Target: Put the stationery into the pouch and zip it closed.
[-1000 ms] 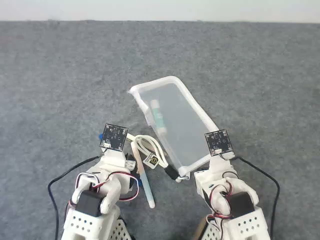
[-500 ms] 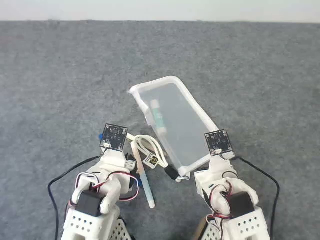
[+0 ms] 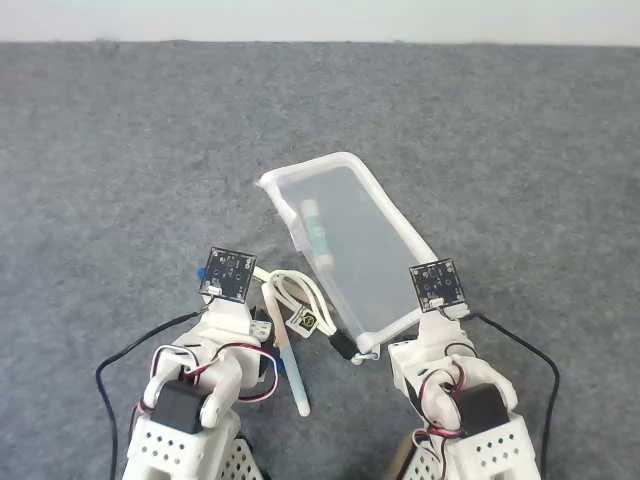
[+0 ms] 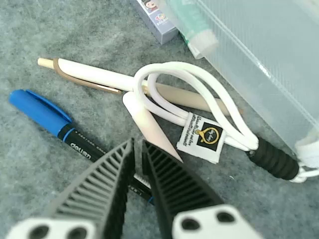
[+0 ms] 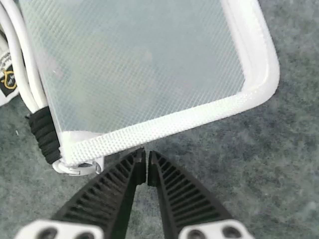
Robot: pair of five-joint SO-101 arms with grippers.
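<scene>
I saw one stick (image 3: pixel 313 225) in the pouch (image 3: pixel 365 250), pens (image 3: pixel 283 350) outside at lower middle; left gripper (image 4: pixel 138 145) and right gripper (image 5: pixel 147 153) clenched, empty.

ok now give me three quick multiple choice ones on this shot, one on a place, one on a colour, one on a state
1. Where is the blue pen?
A) inside the pouch
B) on the table beside the white pen, outside the pouch
C) lying on top of the pouch

2. What colour is the cord loop on the pouch?
A) white
B) red
C) green

3. How do the left arm's jaws stand?
A) wide open
B) clamped on the pouch
C) close together, nothing between them

Answers:
1 B, the left wrist view shows it on the grey table next to the white pen, apart from the pouch.
2 A, the loop is white with a black end.
3 C, only a thin gap shows between them, above the blue pen.
</scene>
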